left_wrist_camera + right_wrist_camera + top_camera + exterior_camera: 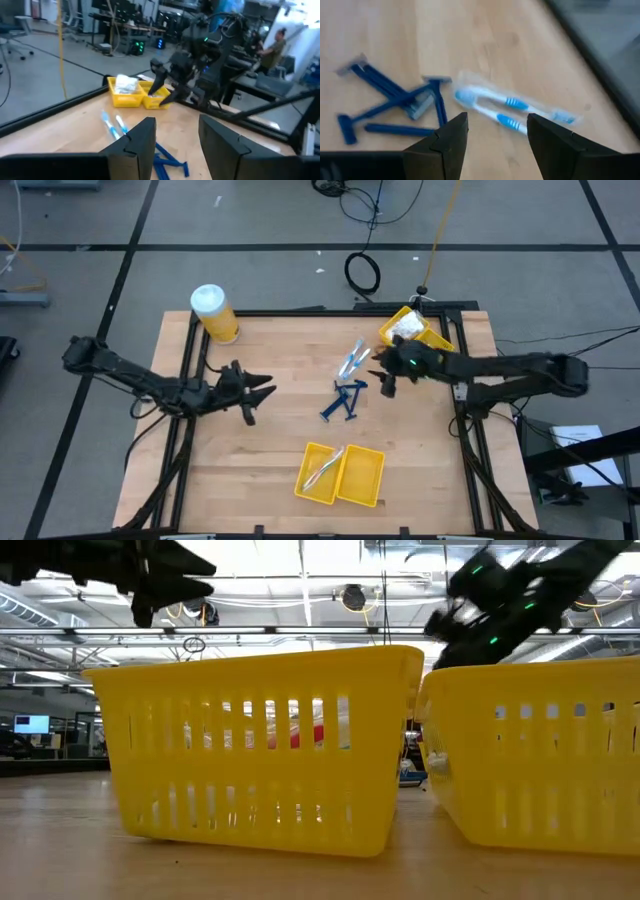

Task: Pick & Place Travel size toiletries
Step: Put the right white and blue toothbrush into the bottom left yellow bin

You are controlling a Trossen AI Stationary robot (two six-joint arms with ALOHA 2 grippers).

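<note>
Several dark blue razors [345, 398] [395, 105] lie in a loose heap on the wooden table's middle. Just beyond them lies a clear packet with two white and light-blue toothbrushes [353, 362] [510, 107]. My right gripper [383, 375] [497, 125] hangs open above the table, right of these items, its fingers tilted down toward the packet and empty. My left gripper [262, 392] [177, 130] is open and empty, held level above the table to the left of the razors and pointing at them.
A yellow two-compartment bin [340, 473] stands near the front edge, with a thin light stick in its left compartment. A second yellow bin [413, 330] [132, 92] holding white packets sits at the far right. A yellow jar with a white lid [213, 312] stands at the far left.
</note>
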